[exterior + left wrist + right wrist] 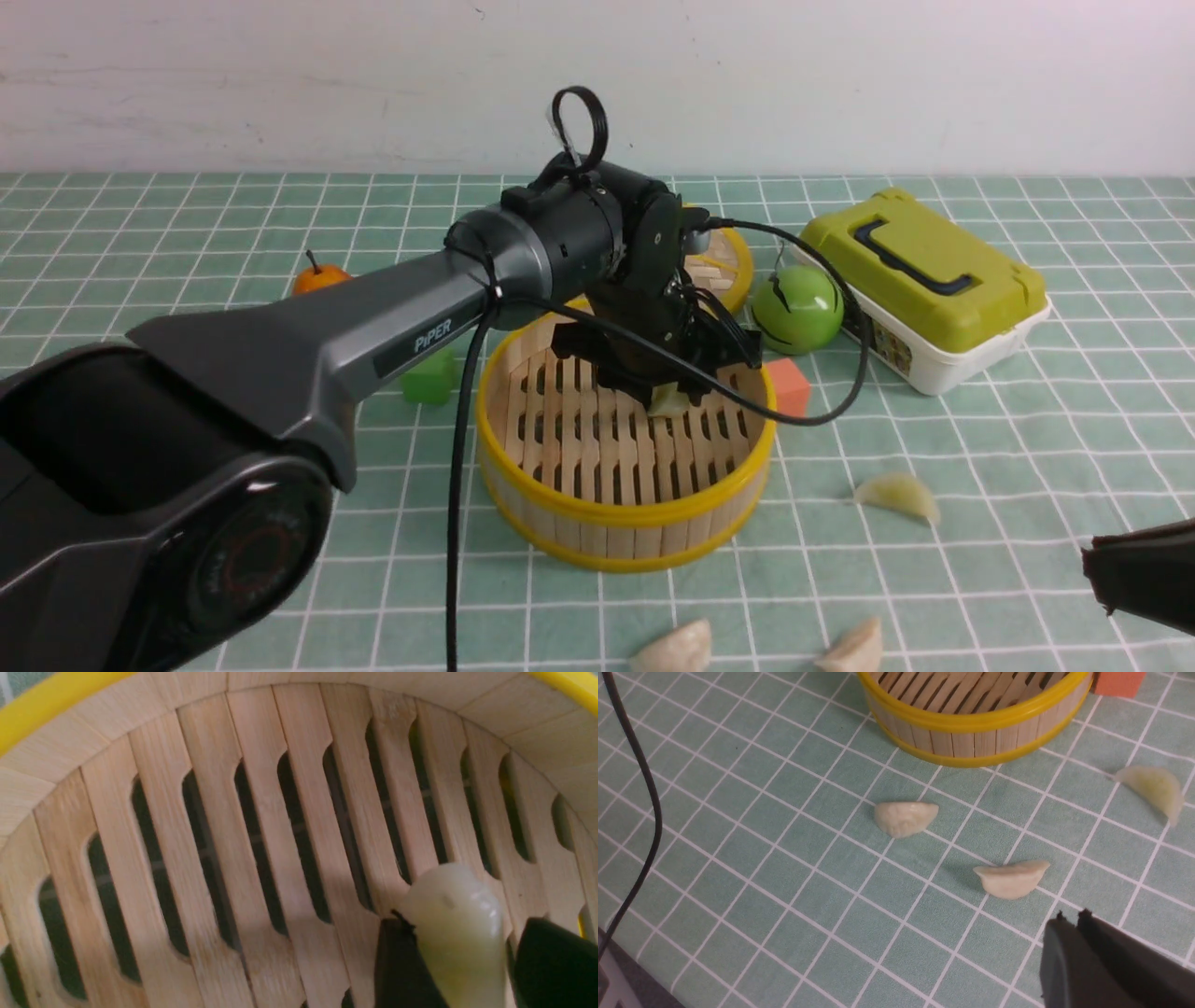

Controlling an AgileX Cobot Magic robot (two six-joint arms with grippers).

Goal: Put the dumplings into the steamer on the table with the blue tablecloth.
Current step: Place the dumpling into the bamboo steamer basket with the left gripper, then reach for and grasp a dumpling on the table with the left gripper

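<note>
The left hand (pixel 467 952) hung inside the round bamboo steamer (pixel 625 523), fingers either side of a pale crescent dumpling (pixel 455 914); clamped or loosening, I couldn't tell. The right hand (pixel 1071 915) was pressed together near three more dumplings (pixel 906 817) on the teal gridded desk cloth (pixel 980 411). They looked soft, light and slippery, best pinched gently across the plump belly.

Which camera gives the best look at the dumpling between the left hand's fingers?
Left wrist view: the dumpling sits close up between the fingers of the left hand. Front view shows only a bit below the hand; right wrist view misses it.
</note>
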